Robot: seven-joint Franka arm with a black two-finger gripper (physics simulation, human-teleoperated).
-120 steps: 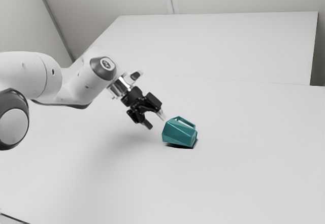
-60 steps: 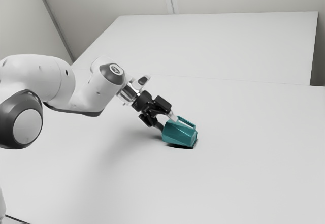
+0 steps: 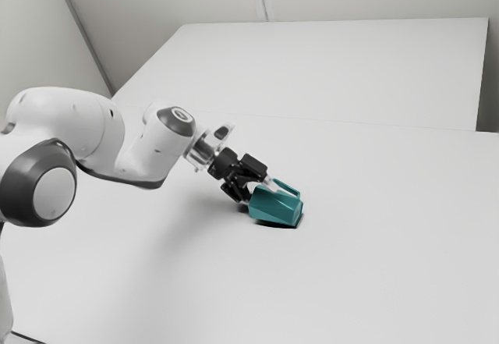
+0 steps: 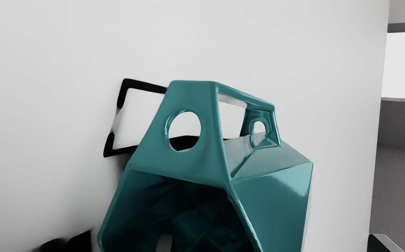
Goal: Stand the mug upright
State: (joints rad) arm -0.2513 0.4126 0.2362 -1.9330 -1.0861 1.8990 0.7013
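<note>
The gripper (image 3: 260,190) is at the mouth end of the teal faceted mug (image 3: 274,207), which lies on its side with its handle up and its base toward the exterior view's right. In the wrist view the mug (image 4: 269,199) faces the hand with its dark opening. The gripper (image 4: 272,243) stands open there, its fingers wide apart: one fingertip (image 4: 164,243) shows within the mug's opening, the other (image 4: 381,243) is outside, past the mug's side wall. The parts of the fingers further back are hidden.
The white tabletop (image 3: 374,258) surrounds the mug, with the mug's dark shadow beside it. A pale raised panel (image 3: 335,71) stands beyond the table. The arm reaches in from the exterior view's left.
My gripper has moved toward the exterior view's right and slightly lower, from short of the mug up to its mouth. It slowed in the latter half. The mug has stayed in place.
</note>
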